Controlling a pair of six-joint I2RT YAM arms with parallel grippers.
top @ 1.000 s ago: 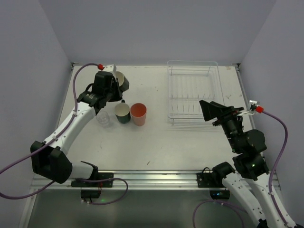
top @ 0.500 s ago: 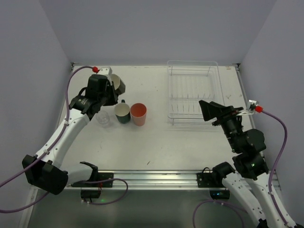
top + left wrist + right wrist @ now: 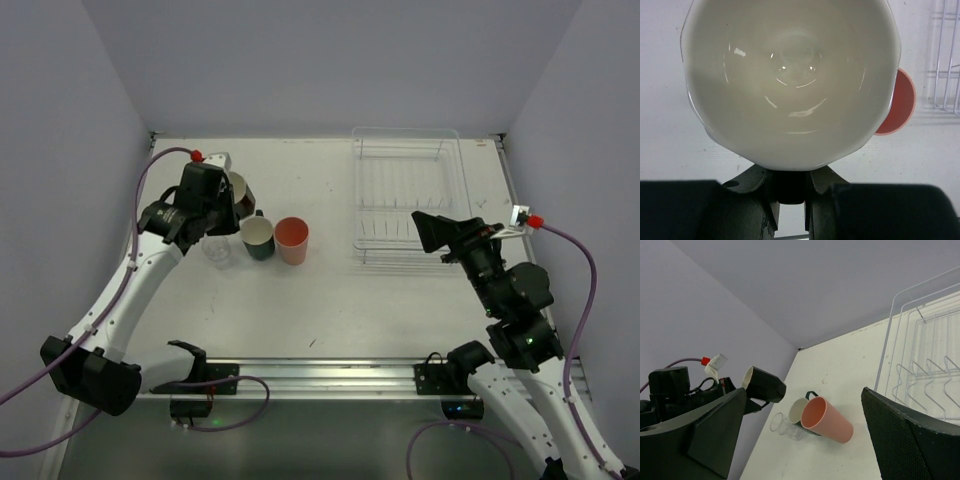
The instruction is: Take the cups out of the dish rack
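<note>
Black outside and glossy cream within, one cup [image 3: 241, 187] is clamped in the left gripper [image 3: 226, 197], whose fingers are closed on its handle. It is held off the tabletop [image 3: 330, 300] near the far-left corner, tipped on its side. In the left wrist view its mouth faces the camera and its pale inside fills most of the frame. On the tabletop just below it, in the left half and well in from the near edge, three more cups stand in a short row. A small clear cup [image 3: 217, 250] is the one closest to the left edge. Beside it is the dark teal cup [image 3: 258, 238], upright, with a pale lining and a small handle on its far side. The salmon-pink tumbler [image 3: 292, 240] stands upright just beside the teal one, on the side toward the middle; the two look to be touching or very nearly so. From the right wrist view the clear glass could be one cup or two; I cannot tell. The transparent dish rack [image 3: 407, 190], with thin wire dividers, sits in the far-right corner of the tabletop, well apart from the cups. The right gripper [image 3: 436, 232] hangs over the rack's near edge with its jaws spread wide, gripping nothing.
</note>
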